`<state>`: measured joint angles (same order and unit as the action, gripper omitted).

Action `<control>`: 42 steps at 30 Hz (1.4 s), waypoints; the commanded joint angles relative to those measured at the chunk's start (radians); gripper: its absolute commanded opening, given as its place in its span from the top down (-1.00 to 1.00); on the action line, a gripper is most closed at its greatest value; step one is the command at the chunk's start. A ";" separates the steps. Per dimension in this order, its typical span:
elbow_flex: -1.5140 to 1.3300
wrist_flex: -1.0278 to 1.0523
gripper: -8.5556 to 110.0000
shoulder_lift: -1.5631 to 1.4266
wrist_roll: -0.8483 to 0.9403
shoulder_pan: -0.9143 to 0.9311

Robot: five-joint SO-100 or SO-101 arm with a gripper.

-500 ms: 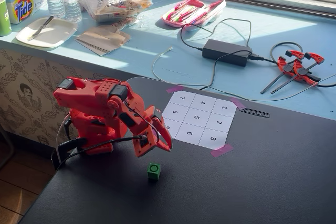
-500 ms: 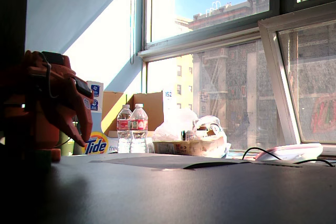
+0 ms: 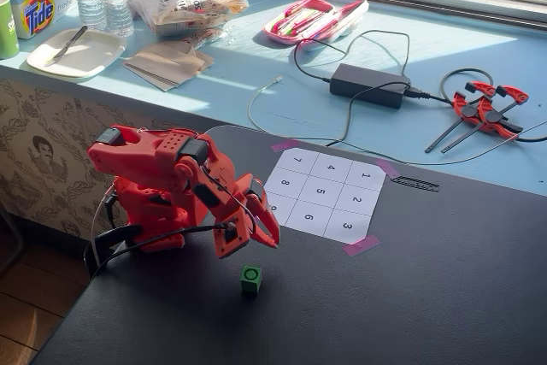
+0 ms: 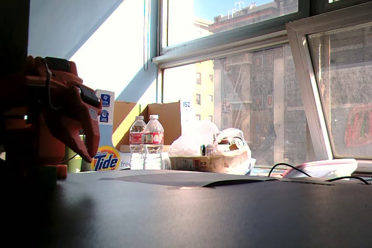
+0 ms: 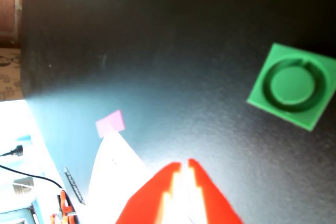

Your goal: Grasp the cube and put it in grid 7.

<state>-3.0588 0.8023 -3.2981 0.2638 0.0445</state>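
Hovering low at frame centre, red hand (image 3: 272, 239) nearly closed and empty; green cube (image 3: 250, 279) just below on black table (image 3: 427, 297). Descending without opening risks knocking the cube away. Grid 7 (image 3: 297, 161) sits up-right.

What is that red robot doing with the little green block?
The red robot arm is reaching down toward the green cube, which sits alone on the black table. Its hand hangs just above and beside the cube, not touching it, with the fingers looking closed in the wrist view. The white numbered sheet lies farther back, and the square marked 7 is empty. Nothing has been picked up yet.
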 commanded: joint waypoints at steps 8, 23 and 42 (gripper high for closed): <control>-0.074 -0.006 0.85 -0.005 -0.011 0.002; -0.074 -0.006 0.85 -0.005 -0.008 0.000; -0.074 -0.005 0.85 -0.005 -0.008 -0.015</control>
<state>-3.0588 0.8023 -3.2981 0.2592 0.0291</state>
